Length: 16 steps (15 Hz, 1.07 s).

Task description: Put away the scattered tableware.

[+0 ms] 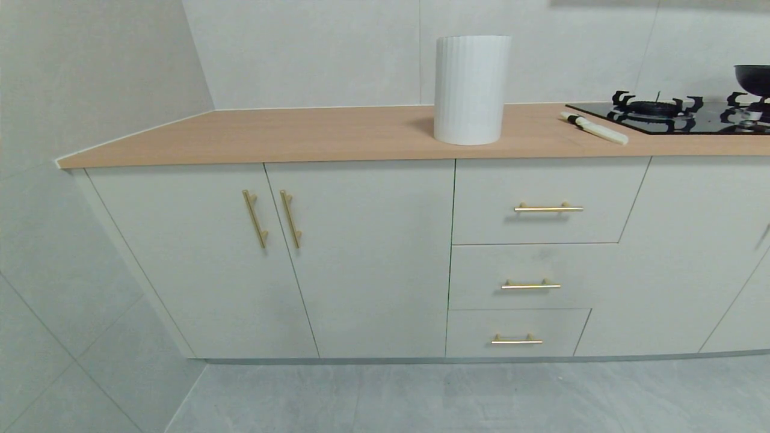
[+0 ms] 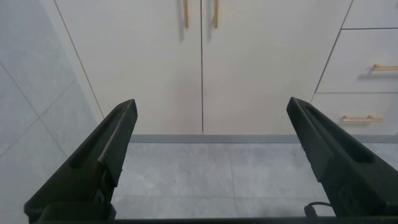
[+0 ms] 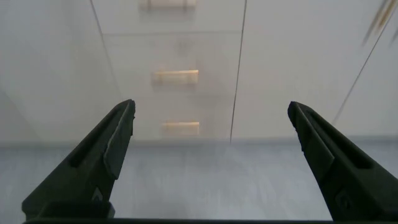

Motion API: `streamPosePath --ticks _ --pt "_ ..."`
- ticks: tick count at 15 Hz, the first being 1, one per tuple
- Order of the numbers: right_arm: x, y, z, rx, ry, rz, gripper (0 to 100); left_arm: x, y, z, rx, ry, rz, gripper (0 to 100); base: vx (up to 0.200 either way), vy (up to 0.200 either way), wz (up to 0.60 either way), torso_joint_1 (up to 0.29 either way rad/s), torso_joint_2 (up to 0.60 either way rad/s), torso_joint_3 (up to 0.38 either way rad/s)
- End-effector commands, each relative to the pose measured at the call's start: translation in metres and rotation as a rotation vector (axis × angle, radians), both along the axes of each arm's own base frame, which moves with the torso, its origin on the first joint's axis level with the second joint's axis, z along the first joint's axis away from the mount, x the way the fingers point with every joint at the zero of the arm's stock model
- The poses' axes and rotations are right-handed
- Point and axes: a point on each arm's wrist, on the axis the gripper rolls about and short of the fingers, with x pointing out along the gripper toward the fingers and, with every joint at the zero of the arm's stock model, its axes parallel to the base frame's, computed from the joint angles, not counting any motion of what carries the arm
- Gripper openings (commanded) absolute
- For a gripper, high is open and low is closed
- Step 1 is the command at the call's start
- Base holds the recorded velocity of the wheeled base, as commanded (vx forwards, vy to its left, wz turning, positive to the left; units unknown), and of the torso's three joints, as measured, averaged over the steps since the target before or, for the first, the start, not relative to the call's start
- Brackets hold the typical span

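A tall white ribbed holder [image 1: 471,89] stands upright on the wooden countertop [image 1: 313,135]. To its right, near the stove, lies a white knife with a dark handle end [image 1: 594,128]. My left gripper [image 2: 211,109] is open and empty, held low in front of the double cabinet doors [image 2: 200,62] above the floor. My right gripper [image 3: 211,111] is also open and empty, facing the lower drawers [image 3: 176,77].
A black gas hob [image 1: 674,115] with a dark pan [image 1: 753,78] sits at the counter's right end. Below are two cabinet doors [image 1: 271,258] and three drawers with brass handles [image 1: 547,208]. A tiled wall closes the left side; grey floor [image 1: 457,397] lies in front.
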Motion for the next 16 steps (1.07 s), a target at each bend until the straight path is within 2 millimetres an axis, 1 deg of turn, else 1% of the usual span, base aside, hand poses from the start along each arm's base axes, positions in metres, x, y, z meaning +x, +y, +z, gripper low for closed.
streamPosePath --ticks 1,16 --pt "0.0005 0.0 -0.0018 0.002 0.013 0.001 100 0.0001 0.0 0.0001 0.001 0.001 0.001 100 0.0 0.0 0.0 0.0 0.0 0.0" --pt "0.0006 0.0 -0.0022 0.002 0.015 0.002 100 0.0001 0.0 0.0001 0.003 0.001 0.001 100 0.0 0.0 0.0 0.0 0.0 0.0"
